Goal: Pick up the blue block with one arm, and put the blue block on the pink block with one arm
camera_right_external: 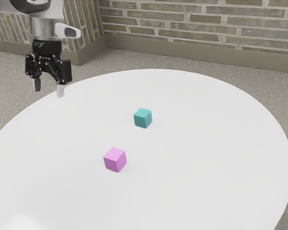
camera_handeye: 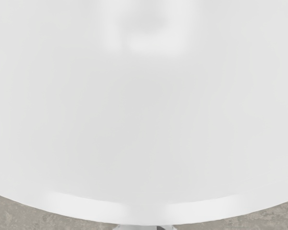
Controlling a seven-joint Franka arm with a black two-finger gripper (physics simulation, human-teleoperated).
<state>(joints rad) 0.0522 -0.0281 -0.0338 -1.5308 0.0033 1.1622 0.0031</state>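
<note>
Fingers (camera_right_external: 60, 90) stand apart, tips pointing down, and they clasp nothing. From my console the gripper (camera_right_external: 48, 90) hangs above the table (camera_right_external: 206, 158) near its rim, at the exterior view's upper left, clear of the surface as far as I can judge. It is black with pale tips. Above it the arm (camera_right_external: 45, 21) rises as a grey-and-white column out of the frame.

The blue block (camera_right_external: 142, 118) sits flat on the table, roughly at the middle of the round white top. It is well apart from the gripper, toward the exterior view's right of it. It reads more teal than true blue. It is a small plain cube with one vertical edge turned toward the camera, and its top face is a shade lighter than the two sides I can see.

The pink block (camera_right_external: 114, 159) lies nearer the camera and a little toward the exterior view's left of the blue block. The two are near each other but not touching, with bare table between them. It is a cube of about the same size, light magenta, also resting flat.

In the wrist view I see the white table under my hand, with a soft grey shadow (camera_handeye: 144, 33) on it. Past its curved rim is the speckled grey floor (camera_handeye: 19, 213). Behind the table in the exterior view stands a brick wall (camera_right_external: 197, 21).
</note>
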